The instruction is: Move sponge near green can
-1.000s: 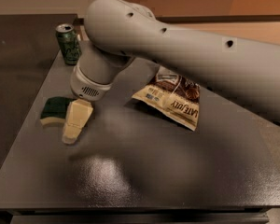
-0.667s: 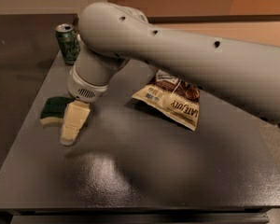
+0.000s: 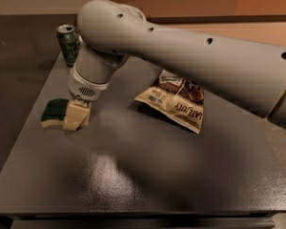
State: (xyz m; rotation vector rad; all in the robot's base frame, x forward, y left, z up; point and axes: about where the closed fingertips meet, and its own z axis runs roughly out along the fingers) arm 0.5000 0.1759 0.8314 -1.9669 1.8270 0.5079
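The sponge (image 3: 54, 111), dark green on top with a pale yellow layer below, lies flat near the left edge of the dark table (image 3: 143, 175). My gripper (image 3: 76, 116), cream-coloured at its tip, is down at the table surface right against the sponge's right side, hiding that end of it. The green can (image 3: 68, 43) stands upright at the table's far left corner, well behind the sponge and apart from it. My large grey arm (image 3: 181, 46) reaches in from the right and passes just beside the can.
A brown and cream snack bag (image 3: 176, 99) lies in the middle of the table, partly under the arm. The table's left edge runs close to the sponge, with dark floor (image 3: 14, 70) beyond it.
My gripper has moved down and to the left, from beside the sponge to tight against its right end. The sponge, can and bag have stayed in place.
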